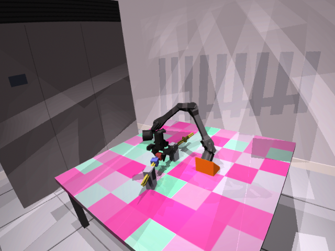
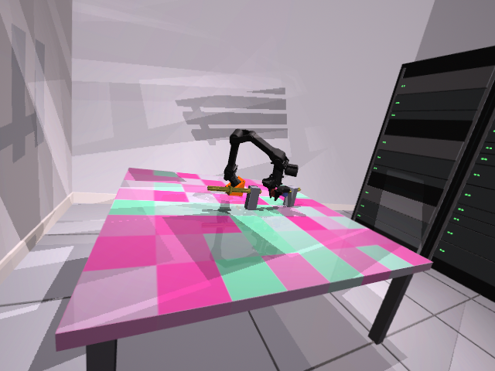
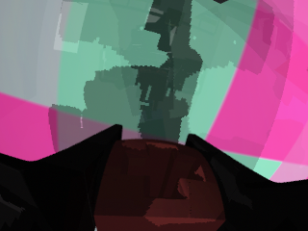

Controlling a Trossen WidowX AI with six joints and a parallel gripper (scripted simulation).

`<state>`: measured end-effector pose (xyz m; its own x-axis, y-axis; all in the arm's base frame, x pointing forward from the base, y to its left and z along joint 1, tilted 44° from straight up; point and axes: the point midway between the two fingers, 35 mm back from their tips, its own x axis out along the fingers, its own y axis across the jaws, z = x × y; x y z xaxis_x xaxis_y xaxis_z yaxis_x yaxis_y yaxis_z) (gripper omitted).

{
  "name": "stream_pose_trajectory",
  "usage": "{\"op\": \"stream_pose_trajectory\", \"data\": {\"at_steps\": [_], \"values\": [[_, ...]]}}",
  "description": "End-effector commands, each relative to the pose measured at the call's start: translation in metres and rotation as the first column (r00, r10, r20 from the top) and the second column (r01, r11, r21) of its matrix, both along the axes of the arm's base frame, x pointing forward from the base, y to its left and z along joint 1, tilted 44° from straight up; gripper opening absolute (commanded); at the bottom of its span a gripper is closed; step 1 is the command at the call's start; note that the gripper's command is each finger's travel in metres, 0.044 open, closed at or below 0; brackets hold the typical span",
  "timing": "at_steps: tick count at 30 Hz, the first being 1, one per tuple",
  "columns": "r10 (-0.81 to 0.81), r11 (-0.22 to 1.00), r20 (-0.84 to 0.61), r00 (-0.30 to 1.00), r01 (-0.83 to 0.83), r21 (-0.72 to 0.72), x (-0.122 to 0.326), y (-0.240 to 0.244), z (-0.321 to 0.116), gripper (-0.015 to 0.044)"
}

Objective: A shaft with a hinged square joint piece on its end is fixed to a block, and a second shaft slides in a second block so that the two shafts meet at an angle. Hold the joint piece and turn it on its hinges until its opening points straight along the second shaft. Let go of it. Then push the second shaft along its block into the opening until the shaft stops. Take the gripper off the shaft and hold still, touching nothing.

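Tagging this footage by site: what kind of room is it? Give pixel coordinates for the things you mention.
Probably a server room or lab: a rack (image 2: 384, 148) with rows of green lights stands beside the table (image 2: 192, 293), on a floor of large pale tiles (image 2: 43, 271).

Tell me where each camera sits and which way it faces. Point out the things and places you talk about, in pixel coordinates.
Top: above one side of the checkered table (image 1: 189, 197) (image 2: 192, 283), angled down past the orange block (image 1: 204, 166) (image 2: 236, 188) toward the wall; the whole arm (image 1: 200, 126) (image 2: 260, 144) and tool (image 1: 160, 156) (image 2: 274, 196) (image 3: 154, 137) show.
Exterior: low, off another side, looking across the table at the arm, server rack (image 2: 423, 131) on the right; arm and tool show.
Wrist: on the arm by the tool, facing past its fingers, which grip the red joint piece (image 1: 158, 156) (image 3: 159, 188), toward the tabletop.
Shared: top and exterior both show two gray blocks (image 1: 150, 178) (image 2: 251, 198).
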<state>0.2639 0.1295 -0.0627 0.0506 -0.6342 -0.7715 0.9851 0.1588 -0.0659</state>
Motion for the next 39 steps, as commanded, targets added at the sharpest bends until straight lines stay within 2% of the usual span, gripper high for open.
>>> {"op": "stream_pose_trajectory", "data": {"at_steps": [1,5,24,29,32,39], "values": [[-0.048,0.999,0.048,0.998,0.049,-0.021,-0.0034,0.0003,0.0010,0.0000],[-0.086,0.995,0.089,0.992,0.090,-0.037,-0.0060,0.0008,0.0020,0.0000],[-0.085,0.996,0.089,0.992,0.088,-0.035,-0.0056,0.0005,0.0020,0.0000],[-0.085,0.996,0.089,0.992,0.088,-0.035,-0.0056,0.0005,0.0020,0.0131],[-0.085,0.996,0.089,0.992,0.088,-0.035,-0.0056,0.0005,0.0020,0.0147],[-0.085,0.996,0.089,0.992,0.088,-0.035,-0.0056,0.0005,0.0020,0.0331]]}}
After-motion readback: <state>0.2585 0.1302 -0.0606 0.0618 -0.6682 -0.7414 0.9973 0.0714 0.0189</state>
